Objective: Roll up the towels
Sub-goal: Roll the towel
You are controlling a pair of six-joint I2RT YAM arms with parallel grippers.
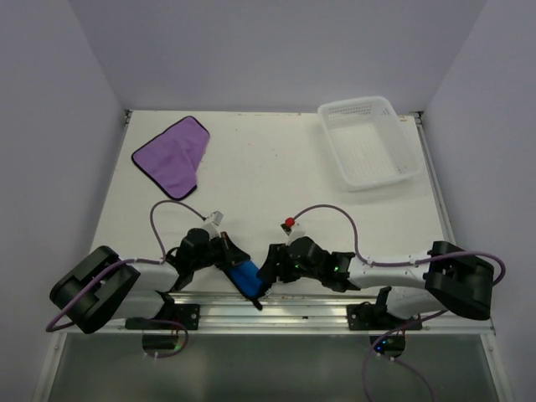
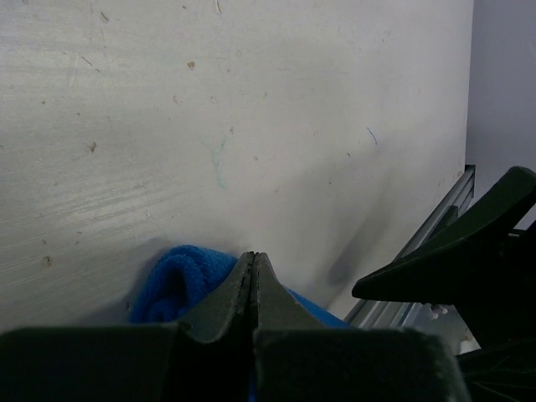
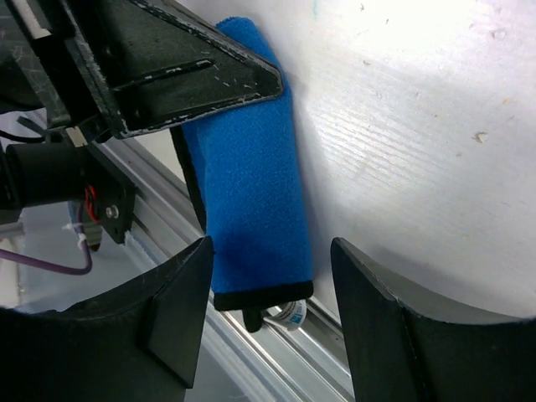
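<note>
**Right claw (image 3: pixel 270 251) released over the blue towel (image 3: pixel 251 159)**

My right claw stood wide open, with the towel straight ahead and its dark hemmed end between the jaws. Rolled, it lay just beside the rail (image 1: pixel 293 310), long axis slanted, hemmed end toward the rail. The left claw (image 2: pixel 253 260) was clenched, its tips resting over the roll's other end. The purple towel (image 1: pixel 172 155) lay unrolled, well apart from the rail; the left arm was nearer to it, I judged.

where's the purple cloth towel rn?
In the top view, the purple square cloth towel lies unrolled at the far-left corner of the table, across from the white perforated plastic basket at the far right.
</note>
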